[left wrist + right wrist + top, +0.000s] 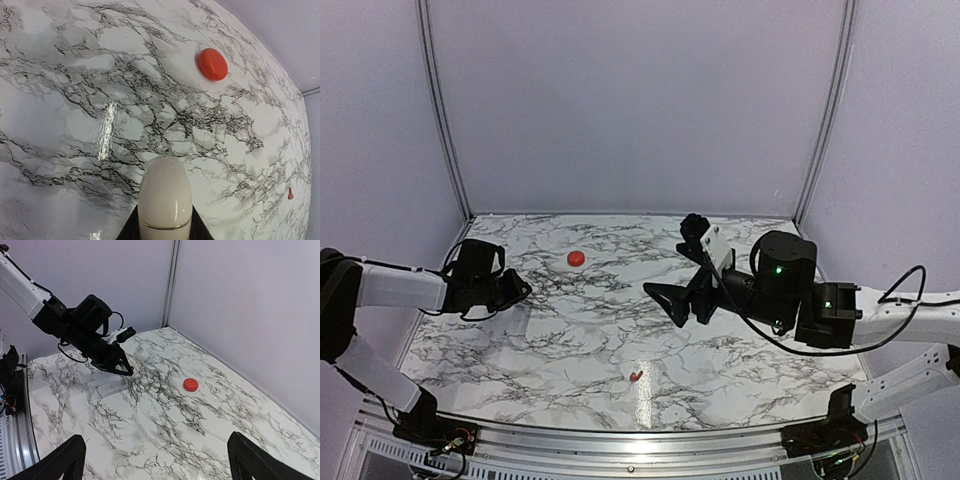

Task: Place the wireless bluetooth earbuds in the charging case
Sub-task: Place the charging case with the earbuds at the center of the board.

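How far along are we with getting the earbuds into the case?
Nothing looks done: the charging case sits apparently shut on the table. One earbud lies loose near the front edge; I can't find the second. In hand: the left gripper is shut on a white oval object; the right gripper is open, empty. Both insertions remain.

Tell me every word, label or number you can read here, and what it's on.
None can be read anywhere.
The charging case shows only a faint curved line on its lid, no letters.
The white oval object bears no lettering.
The earbud is too small to tell.
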Robot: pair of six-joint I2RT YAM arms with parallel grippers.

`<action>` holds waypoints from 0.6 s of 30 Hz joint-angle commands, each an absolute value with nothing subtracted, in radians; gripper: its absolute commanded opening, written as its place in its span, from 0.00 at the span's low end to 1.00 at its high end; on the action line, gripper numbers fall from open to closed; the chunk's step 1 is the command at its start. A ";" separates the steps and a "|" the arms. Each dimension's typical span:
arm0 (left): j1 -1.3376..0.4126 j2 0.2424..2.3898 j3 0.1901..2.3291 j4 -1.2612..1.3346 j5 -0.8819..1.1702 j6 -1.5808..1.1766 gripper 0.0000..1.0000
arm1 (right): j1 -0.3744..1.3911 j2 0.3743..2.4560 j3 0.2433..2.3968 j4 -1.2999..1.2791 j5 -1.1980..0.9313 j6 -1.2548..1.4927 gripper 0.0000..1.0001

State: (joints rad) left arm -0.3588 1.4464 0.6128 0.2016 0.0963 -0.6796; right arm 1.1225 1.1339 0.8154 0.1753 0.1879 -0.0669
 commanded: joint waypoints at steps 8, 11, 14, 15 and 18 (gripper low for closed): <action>-0.312 1.636 0.746 0.070 0.168 -0.611 0.03 | 1.117 1.144 0.841 0.157 0.157 -0.061 0.99; -0.308 1.661 0.750 0.071 0.167 -0.604 0.09 | 1.117 1.144 0.842 0.154 0.157 -0.063 0.99; -0.299 1.668 0.749 0.065 0.159 -0.604 0.20 | 1.117 1.143 0.846 0.146 0.156 -0.064 0.98; -0.296 1.665 0.748 0.059 0.151 -0.603 0.23 | 1.117 1.142 0.846 0.146 0.156 -0.066 0.99; -0.295 1.649 0.748 0.034 0.114 -0.600 0.33 | 1.117 1.139 0.844 0.145 0.159 -0.070 0.99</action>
State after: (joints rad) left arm -0.3042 1.6527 0.7341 0.1001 0.1551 -0.6174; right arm 1.1225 1.1454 0.8154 0.1558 0.1623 -0.0677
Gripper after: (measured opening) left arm 0.267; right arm 0.986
